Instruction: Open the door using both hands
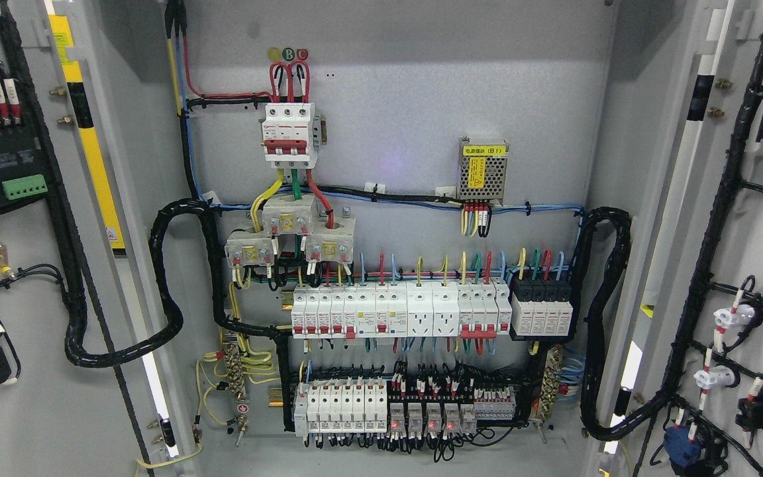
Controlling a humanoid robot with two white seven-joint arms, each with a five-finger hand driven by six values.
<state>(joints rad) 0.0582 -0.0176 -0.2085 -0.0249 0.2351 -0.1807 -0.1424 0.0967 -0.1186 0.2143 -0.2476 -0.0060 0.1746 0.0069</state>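
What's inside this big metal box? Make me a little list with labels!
Doors: left door and right door both swung open
Top: red-and-white main breaker
Right of it: power supply with a yellow label
Middle: row of white breakers
Bottom: lower breaker row, some with red lights
Sides: thick black cable bundles
Robot hands: not in view

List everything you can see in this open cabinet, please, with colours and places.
left door: one, grey, swung open at left
right door: one, grey, swung open at right
main breaker: one, white and red, upper centre
power supply: one, metal with yellow label, upper right
upper breaker row: one, mostly white, middle
lower breaker row: one, white and black, bottom
black cable looms: two, one looping to each door
robot hands: none in view
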